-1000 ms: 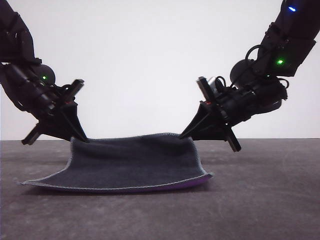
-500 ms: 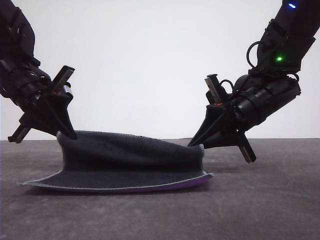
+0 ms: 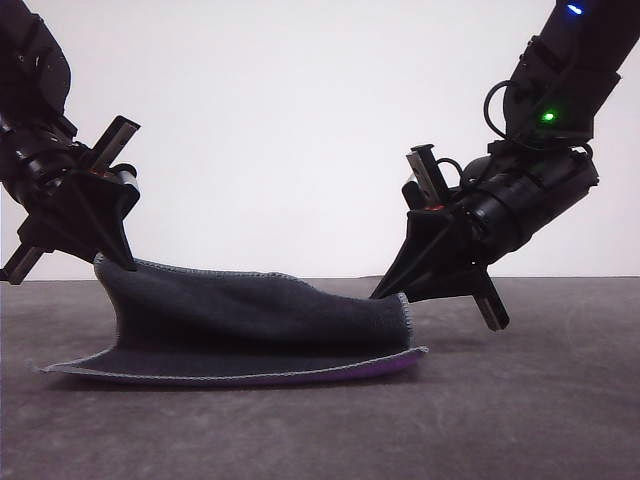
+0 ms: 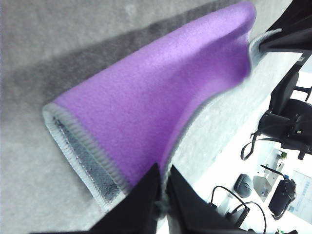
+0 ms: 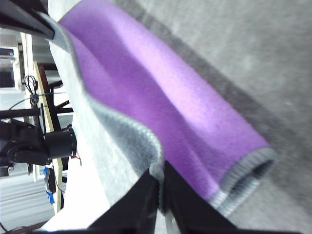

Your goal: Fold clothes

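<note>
Left gripper [image 3: 118,262] is clamped on the far left corner of the cloth [image 3: 250,325], its black fingers [image 4: 146,202] pressed together with the grey hem pinched between them in the left wrist view. That corner is lifted clear off the table [image 3: 540,400]. Over on the other side, the right gripper [image 3: 392,294] is pinched tight on the far right corner, sitting lower than the left one, and its fingers [image 5: 151,200] meet on the stitched edge in the right wrist view.

Between the two grippers the raised back edge runs in a sagging line, high at the left and dipping toward the right. The charcoal-grey face is toward the front camera. Both wrist cameras look at the bright purple face, curled over into a rounded roll with the light grey hem showing at its open end.

The near edge of the cloth lies flat on the dark grey table, a thin strip of purple peeking out underneath along the front. A plain white wall [image 3: 300,120] stands behind.
</note>
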Controlling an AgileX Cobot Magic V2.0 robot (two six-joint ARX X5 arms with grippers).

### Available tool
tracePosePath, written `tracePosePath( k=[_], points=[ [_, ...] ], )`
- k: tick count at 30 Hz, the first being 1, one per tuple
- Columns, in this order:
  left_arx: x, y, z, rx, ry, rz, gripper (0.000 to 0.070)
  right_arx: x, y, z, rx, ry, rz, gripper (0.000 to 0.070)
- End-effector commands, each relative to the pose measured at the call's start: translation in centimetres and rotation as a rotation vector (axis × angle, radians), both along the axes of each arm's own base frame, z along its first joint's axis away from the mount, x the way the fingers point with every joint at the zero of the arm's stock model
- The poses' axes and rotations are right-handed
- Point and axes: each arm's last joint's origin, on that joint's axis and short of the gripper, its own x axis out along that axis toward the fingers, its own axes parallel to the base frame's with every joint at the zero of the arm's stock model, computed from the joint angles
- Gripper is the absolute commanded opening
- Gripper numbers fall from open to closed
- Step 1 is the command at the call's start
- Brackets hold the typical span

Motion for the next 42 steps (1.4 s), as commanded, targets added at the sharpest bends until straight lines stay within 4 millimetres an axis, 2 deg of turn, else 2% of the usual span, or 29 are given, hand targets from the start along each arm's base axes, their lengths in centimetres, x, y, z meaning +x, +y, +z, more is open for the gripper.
tracePosePath(
  k=[1,5,8,11,14,17,22,25,28,33,37,42],
  points=[
    [0.4,-0.3,-0.1,-0.007,-0.008,-0.017,0.0037,0.4,0.3,0.3,0.013,-0.029,0.015,0.0005],
    [0.3,-0.3,-0.1,-0.006,0.004,-0.017,0.0189,0.4,0.1,0.3,0.012,-0.029,0.010,0.0023],
    [0.2,-0.2,-0.1,-0.005,0.013,-0.017,0.0284,0.5,-0.2,0.3,0.012,-0.026,0.002,0.0129],
    [0.1,-0.2,0.0,-0.005,0.021,-0.018,0.0292,0.4,-0.3,0.3,0.010,-0.018,0.001,0.0214],
    [0.0,-0.2,0.0,-0.005,0.032,-0.020,0.0307,0.3,-0.4,0.3,0.008,-0.015,0.010,0.0247],
    [0.0,-0.2,0.0,-0.005,0.037,-0.020,0.0325,0.2,-0.4,0.2,0.006,-0.006,0.012,0.0313],
    [-0.1,-0.2,0.1,-0.007,0.034,-0.019,0.0326,0.2,-0.4,0.3,0.006,-0.007,0.012,0.0339],
    [-0.3,-0.2,1.0,-0.011,0.003,-0.022,0.0325,0.0,-0.7,1.1,0.008,-0.030,0.019,0.0343],
    [-0.7,0.1,2.9,-0.017,-0.076,-0.018,0.0325,-0.3,-1.2,2.9,-0.001,-0.087,0.014,0.0344],
    [-1.5,1.1,7.2,0.006,-0.269,0.039,0.0325,-1.5,-2.5,7.7,-0.082,-0.242,-0.027,0.0344],
    [-3.0,2.0,10.9,0.136,-0.418,0.108,0.0325,-3.8,-3.5,12.1,-0.201,-0.381,-0.066,0.0344],
    [-5.6,2.8,14.9,0.270,-0.561,0.182,0.0325,-7.7,-4.8,17.1,-0.347,-0.531,-0.131,0.0344]
  ],
)
